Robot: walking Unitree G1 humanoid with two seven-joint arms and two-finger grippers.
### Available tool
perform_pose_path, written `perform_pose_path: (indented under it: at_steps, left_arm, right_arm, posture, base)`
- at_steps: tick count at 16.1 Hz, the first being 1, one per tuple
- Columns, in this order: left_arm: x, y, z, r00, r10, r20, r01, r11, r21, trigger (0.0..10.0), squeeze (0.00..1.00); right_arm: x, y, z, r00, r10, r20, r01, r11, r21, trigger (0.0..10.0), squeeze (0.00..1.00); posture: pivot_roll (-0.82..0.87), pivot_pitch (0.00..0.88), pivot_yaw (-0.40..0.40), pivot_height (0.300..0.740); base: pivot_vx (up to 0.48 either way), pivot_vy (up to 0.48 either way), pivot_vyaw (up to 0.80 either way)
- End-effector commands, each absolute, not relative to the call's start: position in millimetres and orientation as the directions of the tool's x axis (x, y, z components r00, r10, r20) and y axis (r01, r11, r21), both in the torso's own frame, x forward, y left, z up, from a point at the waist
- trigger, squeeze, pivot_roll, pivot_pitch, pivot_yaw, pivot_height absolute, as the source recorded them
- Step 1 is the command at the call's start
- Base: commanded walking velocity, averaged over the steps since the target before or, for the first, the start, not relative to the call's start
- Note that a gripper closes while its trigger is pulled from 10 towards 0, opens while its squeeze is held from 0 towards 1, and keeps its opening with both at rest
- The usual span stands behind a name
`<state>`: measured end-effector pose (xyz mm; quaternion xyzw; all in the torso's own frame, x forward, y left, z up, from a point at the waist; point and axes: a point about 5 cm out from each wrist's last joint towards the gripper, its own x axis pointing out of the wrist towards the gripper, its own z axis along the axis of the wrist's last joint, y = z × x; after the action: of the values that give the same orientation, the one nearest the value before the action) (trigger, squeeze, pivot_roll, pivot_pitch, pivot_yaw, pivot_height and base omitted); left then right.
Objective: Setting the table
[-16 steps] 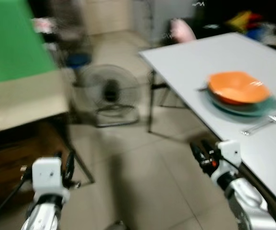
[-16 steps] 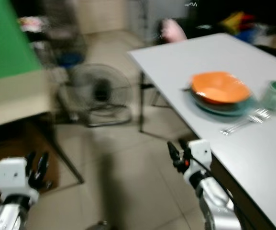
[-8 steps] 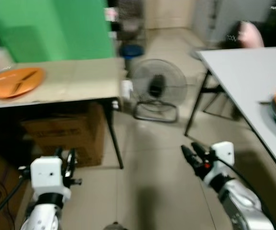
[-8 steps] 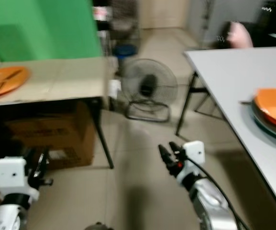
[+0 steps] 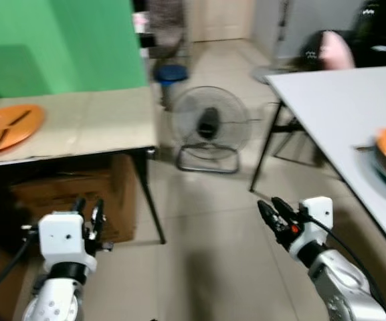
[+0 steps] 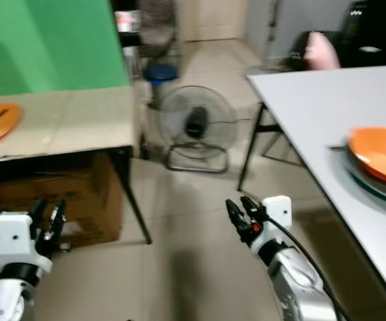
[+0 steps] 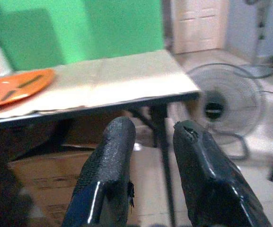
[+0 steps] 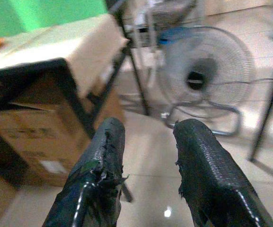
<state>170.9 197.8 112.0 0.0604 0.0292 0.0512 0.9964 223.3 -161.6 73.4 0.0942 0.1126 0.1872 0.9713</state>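
Glossy tiled floor (image 5: 213,221); smooth matt white table (image 5: 340,100); brown cardboard box (image 5: 72,194) — dull; wire-metal fan (image 5: 208,124); rough, scuffed black rubbery fingers (image 8: 108,156) — slightly shiny

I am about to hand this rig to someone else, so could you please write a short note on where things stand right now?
Left gripper: open, empty, held above table height over the floor beside the beige side table.
Right gripper: open, empty, held just above table height over the tiled floor between the two tables.
Flat orange plate with a dark utensil lies on the beige side table, at the robot's left.
Orange bowl sits on a teal plate on the white dining table, at the right.
Done: one place partly laid.
Left: probably fetch the flat orange plate and carry it to the white dining table.
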Motion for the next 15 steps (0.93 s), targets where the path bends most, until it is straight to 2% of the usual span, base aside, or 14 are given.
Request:
perform_pose_path:
  at_steps: [1,15]
  left_arm:
    - [171.8,197.3,113.2,0.993,0.102,-0.055,-0.095,0.989,0.116,10.0,0.00]
    - [175.2,199.3,122.0,0.995,0.090,-0.032,-0.086,0.991,0.105,10.0,0.00]
  right_arm:
    - [224.1,-159.5,78.1,0.904,0.394,-0.168,-0.354,0.907,0.227,10.0,0.00]
    - [230.2,-160.4,87.0,0.923,0.366,-0.119,-0.338,0.919,0.204,10.0,0.00]
  posture:
    - [-0.04,0.031,0.030,0.740]
    - [-0.04,0.009,0.027,0.740]
  base:
    - [0.356,0.000,0.00]
    - [0.354,0.000,0.00]
